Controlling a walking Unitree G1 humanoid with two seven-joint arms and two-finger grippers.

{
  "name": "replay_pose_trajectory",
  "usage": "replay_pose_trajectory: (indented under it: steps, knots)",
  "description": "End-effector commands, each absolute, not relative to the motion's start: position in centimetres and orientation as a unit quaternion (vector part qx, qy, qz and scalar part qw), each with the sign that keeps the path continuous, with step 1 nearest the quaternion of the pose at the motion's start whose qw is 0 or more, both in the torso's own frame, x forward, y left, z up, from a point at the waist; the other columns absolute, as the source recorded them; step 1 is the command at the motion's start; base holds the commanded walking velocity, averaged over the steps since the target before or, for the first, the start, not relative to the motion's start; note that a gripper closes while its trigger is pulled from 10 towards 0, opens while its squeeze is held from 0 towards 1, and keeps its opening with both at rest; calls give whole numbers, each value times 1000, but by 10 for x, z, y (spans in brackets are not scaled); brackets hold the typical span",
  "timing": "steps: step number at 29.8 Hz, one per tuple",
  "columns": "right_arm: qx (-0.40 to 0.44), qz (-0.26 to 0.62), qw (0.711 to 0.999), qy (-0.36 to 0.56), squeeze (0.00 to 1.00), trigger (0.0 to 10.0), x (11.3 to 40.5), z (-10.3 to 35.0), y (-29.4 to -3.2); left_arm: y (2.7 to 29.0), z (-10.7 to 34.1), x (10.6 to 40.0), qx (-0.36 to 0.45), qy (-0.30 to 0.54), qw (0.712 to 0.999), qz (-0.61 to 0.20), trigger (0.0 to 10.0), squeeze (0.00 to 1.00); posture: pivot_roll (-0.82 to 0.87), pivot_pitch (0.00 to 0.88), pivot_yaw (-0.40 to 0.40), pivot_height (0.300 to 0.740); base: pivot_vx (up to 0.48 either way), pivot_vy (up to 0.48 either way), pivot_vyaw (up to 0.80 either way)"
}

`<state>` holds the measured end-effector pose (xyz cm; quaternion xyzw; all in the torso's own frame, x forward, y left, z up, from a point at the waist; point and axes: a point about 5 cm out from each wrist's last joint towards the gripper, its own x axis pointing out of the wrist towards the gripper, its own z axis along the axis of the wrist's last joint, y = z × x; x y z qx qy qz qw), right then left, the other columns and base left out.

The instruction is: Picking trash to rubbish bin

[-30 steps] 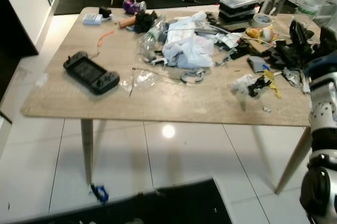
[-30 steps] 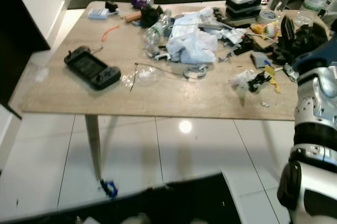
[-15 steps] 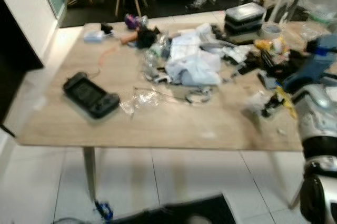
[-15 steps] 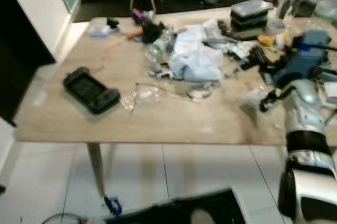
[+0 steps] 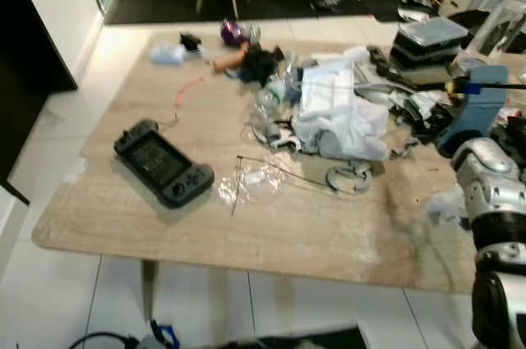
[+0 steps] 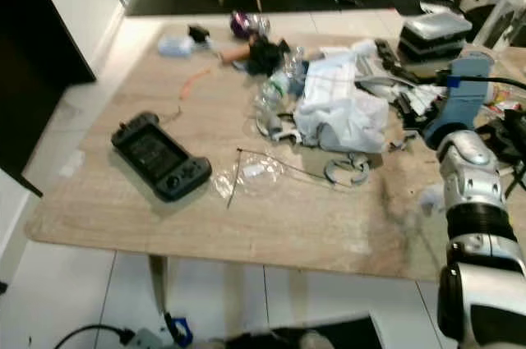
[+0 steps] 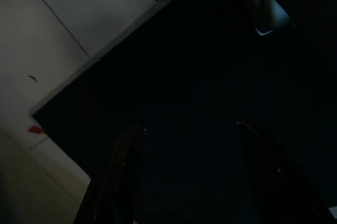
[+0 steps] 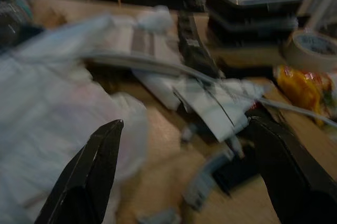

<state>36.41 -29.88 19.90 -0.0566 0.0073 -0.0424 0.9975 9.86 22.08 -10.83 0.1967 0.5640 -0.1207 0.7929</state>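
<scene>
Right wrist view: right claw (image 8: 184, 176) spread wide before stacked lidded containers (image 8: 255, 0), contents unseen.

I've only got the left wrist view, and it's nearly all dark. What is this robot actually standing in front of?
Observer: A wooden table strewn with clutter, including a big crumpled white bag.
Operator: Is the other arm doing anything?
Observer: Yes. The right gripper is open over the table, with the white bag on one side and folded paper ahead.
Operator: Anything there that isn't rubbish?
Observer: A black handheld game console lies near the table's left end, apart from the pile.
</scene>
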Motion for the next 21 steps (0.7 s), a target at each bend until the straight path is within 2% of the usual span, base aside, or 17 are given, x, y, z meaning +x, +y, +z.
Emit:
replay_pose_trajectory:
  steps: [1, 5, 14, 16, 17, 18, 21]
  knots:
    - [-63, -58, 995, 55, 0, 10000, 360, 183, -305, 221, -111, 87, 189, 580, 783, -122, 10000, 0, -36, 86, -1, 740, 0, -458, 0]
    - [-58, -62, 994, 71, 0, 10000, 359, 180, -307, 221, -111, 87, 188, 579, 784, -120, 10000, 0, -36, 86, -1, 740, 0, -457, 0]
    - [-64, -4, 992, 110, 0, 10000, 353, 190, -305, 222, -111, 87, 189, 579, 785, -116, 10000, 0, -41, 91, 1, 740, 0, 0, 0]
    - [-70, 56, 992, 89, 0, 10000, 349, 205, -296, 222, -111, 87, 188, 579, 785, -118, 10000, 0, -41, 91, 1, 740, 0, 0, 0]
    - [-90, 113, 986, 78, 0, 10000, 343, 216, -289, 222, -111, 87, 188, 579, 784, -120, 10000, 0, -41, 91, 1, 740, 0, 0, 0]
    - [-90, 113, 986, 78, 0, 10000, 343, 216, -289, 222, -111, 87, 188, 579, 784, -120, 10000, 0, -41, 91, 1, 740, 0, 0, 0]
    - [-160, 191, 962, 115, 0, 10000, 325, 215, -286, 222, -111, 87, 188, 578, 784, -122, 10000, 0, -41, 91, 1, 740, 0, 0, 0]
